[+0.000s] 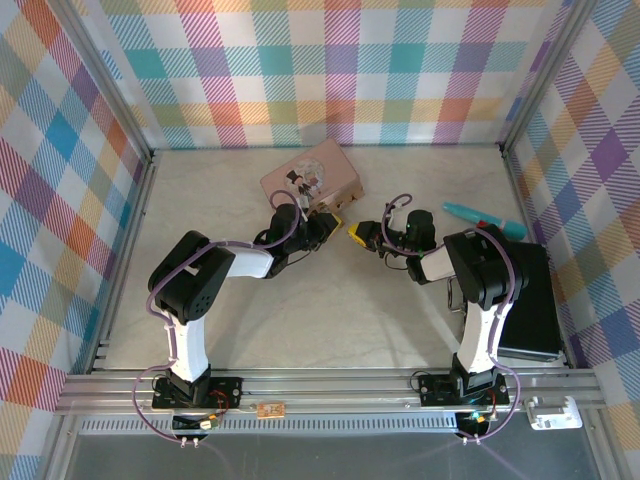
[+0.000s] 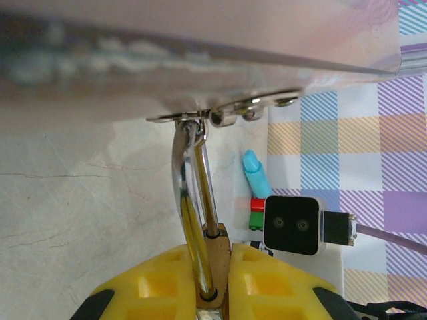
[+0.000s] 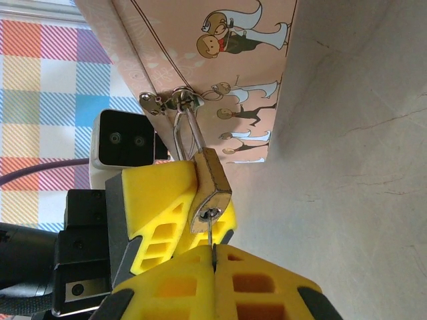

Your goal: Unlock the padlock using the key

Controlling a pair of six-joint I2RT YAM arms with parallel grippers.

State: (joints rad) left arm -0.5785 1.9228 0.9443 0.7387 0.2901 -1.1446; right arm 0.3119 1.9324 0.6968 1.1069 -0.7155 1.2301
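Your tiny brass padlock (image 3: 212, 187) hangs by its silver shackle (image 2: 190, 200) from the pink tin (image 3: 220, 53), its body pinched in the left claw (image 2: 215, 265). The right claw (image 3: 213, 263) pinches the thin grey key (image 3: 213, 237), tip at the keyhole. By my reading, the turn and the shackle release are not yet done.

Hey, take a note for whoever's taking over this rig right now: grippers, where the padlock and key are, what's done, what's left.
Left gripper: shut on the padlock, its shackle hooked through the clasp of the pink tin.
Right gripper: shut on the key, tip at the keyhole; depth unclear.
Done: lock steadied, key lined up.
To do: seat key, turn, free shackle.
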